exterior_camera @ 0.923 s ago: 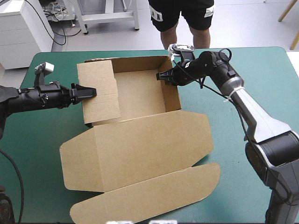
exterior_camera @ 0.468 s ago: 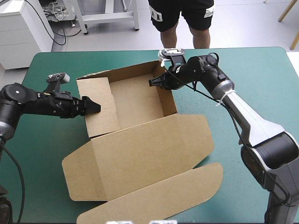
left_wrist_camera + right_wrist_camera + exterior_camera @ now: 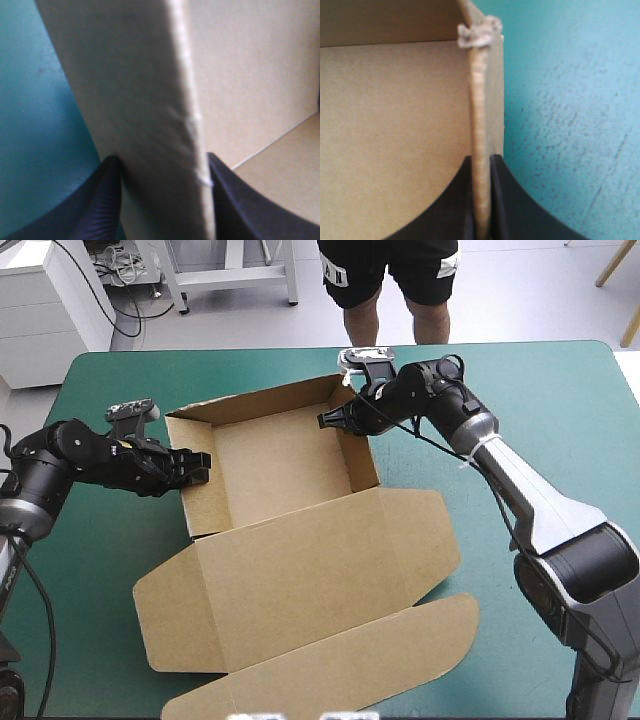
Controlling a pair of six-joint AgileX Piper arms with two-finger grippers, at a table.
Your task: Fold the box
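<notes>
On opposite box (image 3: pixel 280 455) walls, left fingers (image 3: pixel 95 210) are closing and right fingers (image 3: pixel 512 210) pinch.

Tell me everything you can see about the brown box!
The box is plain brown board. Its far half stands as an open tray with raised walls; the lid lies flat toward the near edge, flaps spread. It rests on the teal-green cover. The left gripper is closing on the tray's left wall, the right gripper pinches its right wall near the far corner.
</notes>
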